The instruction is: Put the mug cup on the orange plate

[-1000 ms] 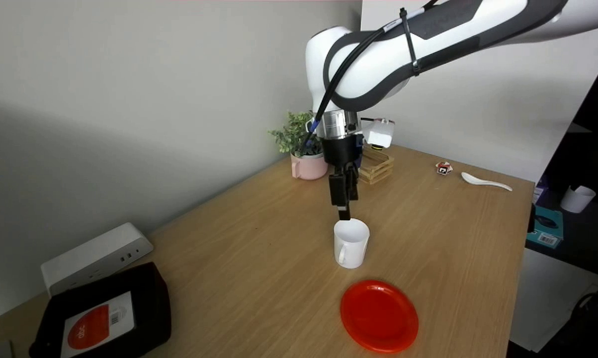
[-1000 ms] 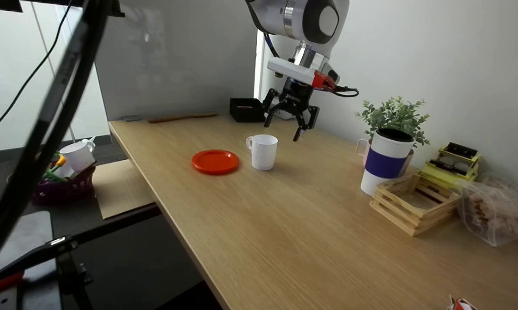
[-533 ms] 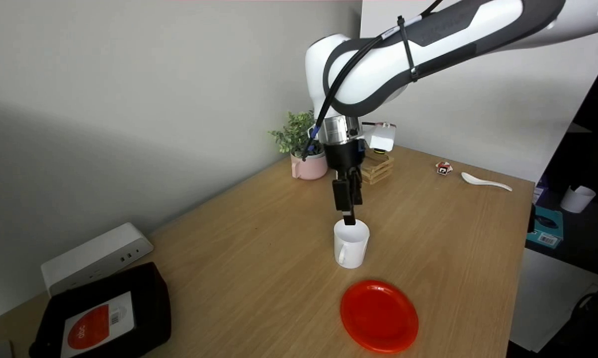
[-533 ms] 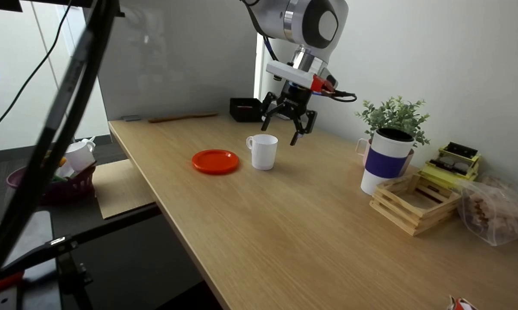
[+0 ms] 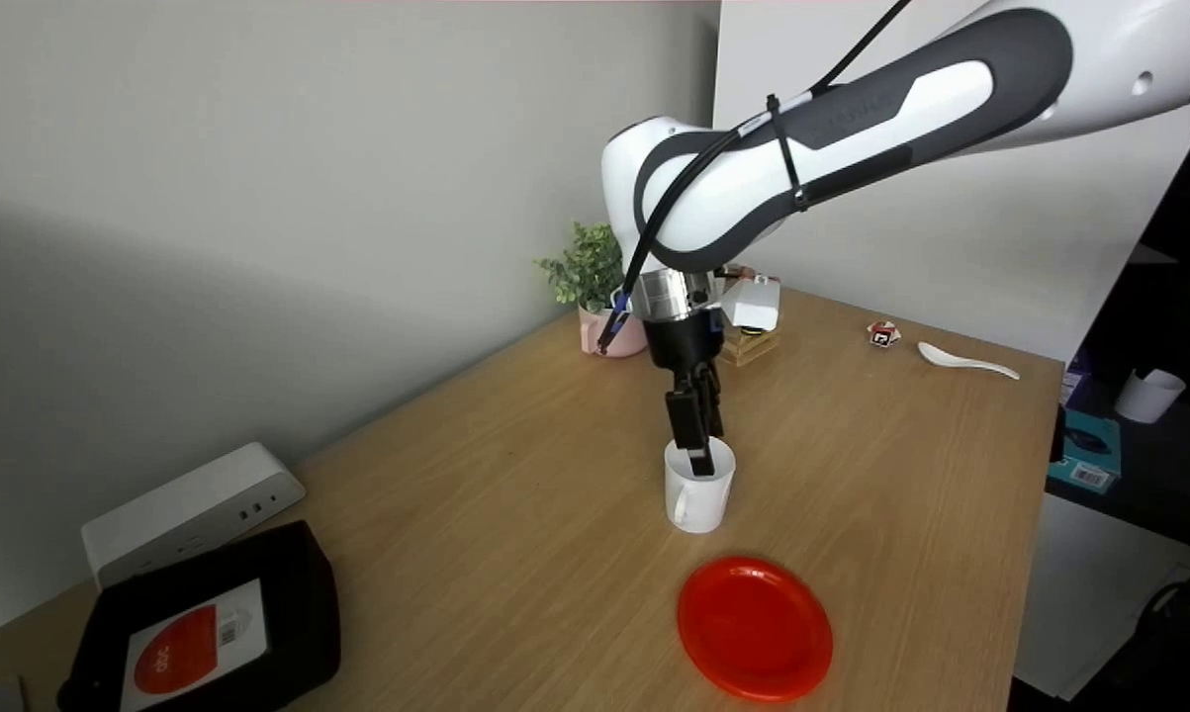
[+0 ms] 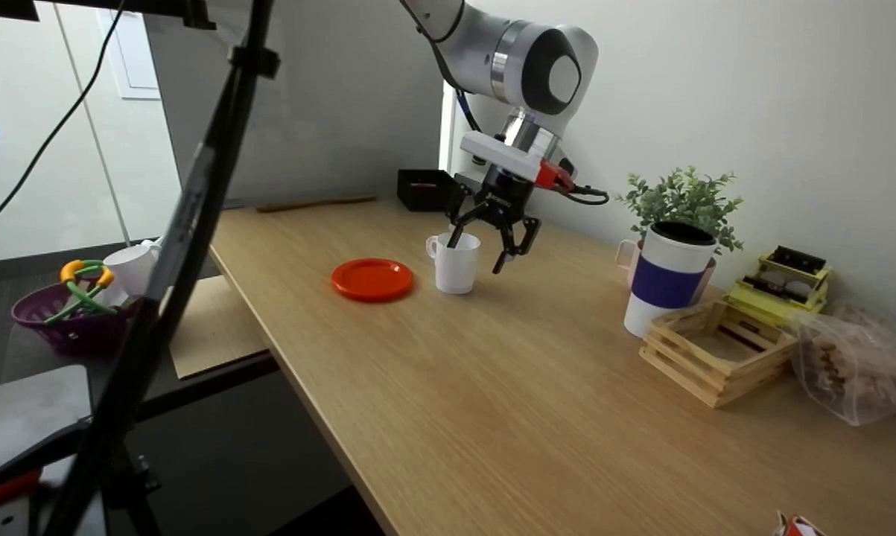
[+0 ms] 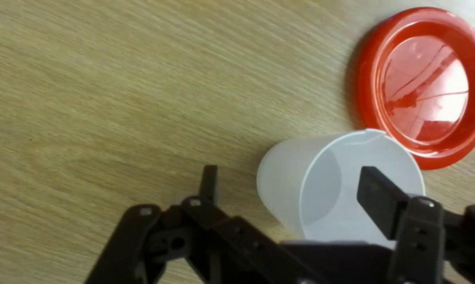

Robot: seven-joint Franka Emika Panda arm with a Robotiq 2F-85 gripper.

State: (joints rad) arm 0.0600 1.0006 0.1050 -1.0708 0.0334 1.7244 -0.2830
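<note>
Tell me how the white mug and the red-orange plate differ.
The mug is plain white; the plate is glossy red-orange. The mug stands upright with a handle; the plate lies flat, wider and handleless. The open pincer has one finger in the mug's mouth and is apart from the plate. Both are round and rest on the wooden table.

We saw the arm (image 5: 718, 213) sink over the last second, and the gripper (image 6: 477, 256) came down with it. One finger (image 5: 700, 460), its tip just above the rim of the mug cup (image 5: 710, 506) a second earlier, reached down into the mouth. The opposite finger (image 6: 500, 263) dropped lower outside the mug cup. In an exterior view, the dark foreground strip (image 6: 197, 190) shifted, uncovering more of a purple basket (image 6: 83, 339).
</note>
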